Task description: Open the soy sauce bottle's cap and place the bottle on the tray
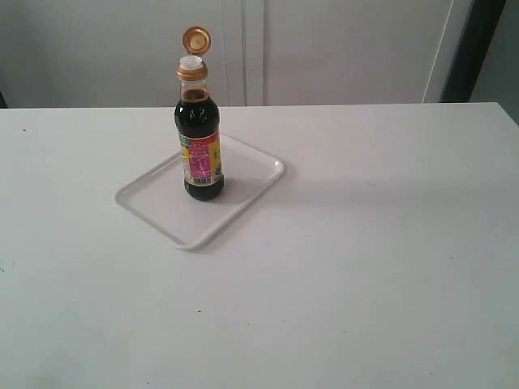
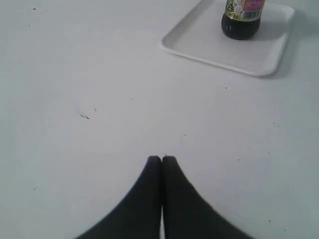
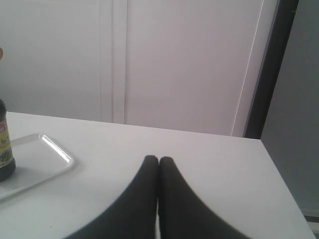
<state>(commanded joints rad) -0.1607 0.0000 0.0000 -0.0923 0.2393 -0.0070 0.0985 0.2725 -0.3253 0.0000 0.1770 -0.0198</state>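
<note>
The bottle [image 1: 199, 138] stands upright on the tray [image 1: 247, 203], cap [image 1: 195, 40] flipped open at twelve o'clock above the spout; my left gripper [image 2: 161, 159] and right gripper [image 3: 158, 160] are both pressed together, holding nothing, well apart from the tray.
</note>
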